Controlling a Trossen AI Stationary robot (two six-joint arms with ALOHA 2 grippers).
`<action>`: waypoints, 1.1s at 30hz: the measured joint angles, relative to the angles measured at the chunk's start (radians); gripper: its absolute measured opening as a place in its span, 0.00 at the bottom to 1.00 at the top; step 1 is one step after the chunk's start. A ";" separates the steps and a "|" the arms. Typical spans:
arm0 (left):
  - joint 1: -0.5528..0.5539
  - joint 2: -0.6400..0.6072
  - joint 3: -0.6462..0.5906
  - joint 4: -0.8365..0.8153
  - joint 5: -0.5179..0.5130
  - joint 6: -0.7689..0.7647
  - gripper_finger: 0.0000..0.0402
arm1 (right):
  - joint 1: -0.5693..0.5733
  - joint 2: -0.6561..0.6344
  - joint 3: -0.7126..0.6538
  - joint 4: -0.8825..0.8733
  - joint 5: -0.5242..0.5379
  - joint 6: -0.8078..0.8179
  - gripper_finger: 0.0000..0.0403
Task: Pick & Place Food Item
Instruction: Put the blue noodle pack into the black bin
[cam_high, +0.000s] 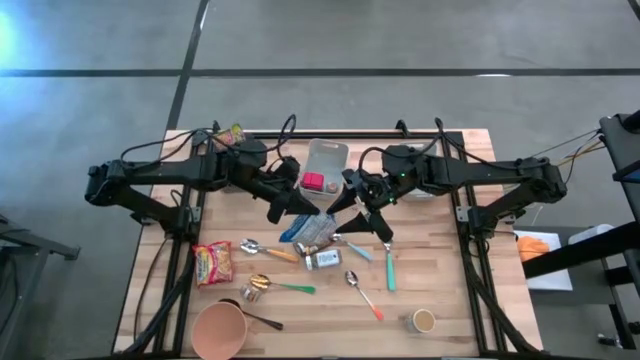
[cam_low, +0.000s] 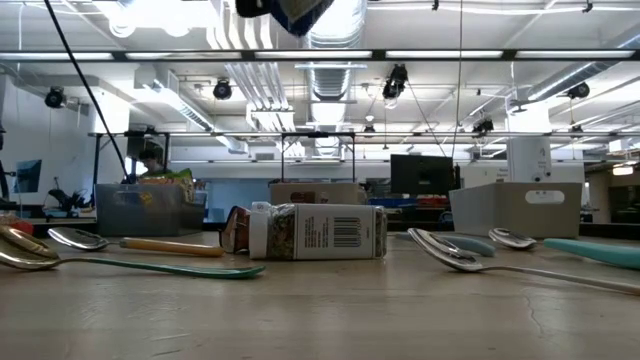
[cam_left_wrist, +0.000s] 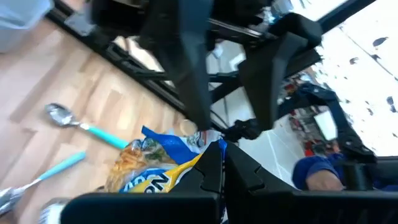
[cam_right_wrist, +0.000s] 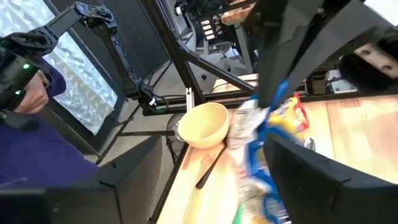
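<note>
Partly legible chip bag (cam_left_wrist: 149, 174) lettering, perhaps "ON".

You see a blue-and-yellow chip bag (cam_left_wrist: 163, 173), teal spoon handles (cam_high: 389, 270), a red-and-yellow noodle packet (cam_high: 213, 263), a pinkish-orange bowl (cam_high: 219, 330), and a pale wooden table (cam_high: 450, 290).

Bright ceiling strip lights (cam_low: 320, 55) glare in the low view; both wrist views are motion-blurred.
</note>
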 joint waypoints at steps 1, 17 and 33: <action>0.007 -0.008 0.000 -0.020 -0.002 0.005 0.00 | 0.000 0.000 0.000 -0.001 0.000 0.002 0.71; 0.207 -0.329 0.000 -0.514 -0.250 0.283 0.00 | 0.000 -0.001 0.000 -0.049 0.000 -0.004 0.75; 0.479 -0.370 0.000 -0.734 -0.348 0.580 0.00 | 0.000 -0.001 -0.013 -0.066 -0.001 -0.003 0.75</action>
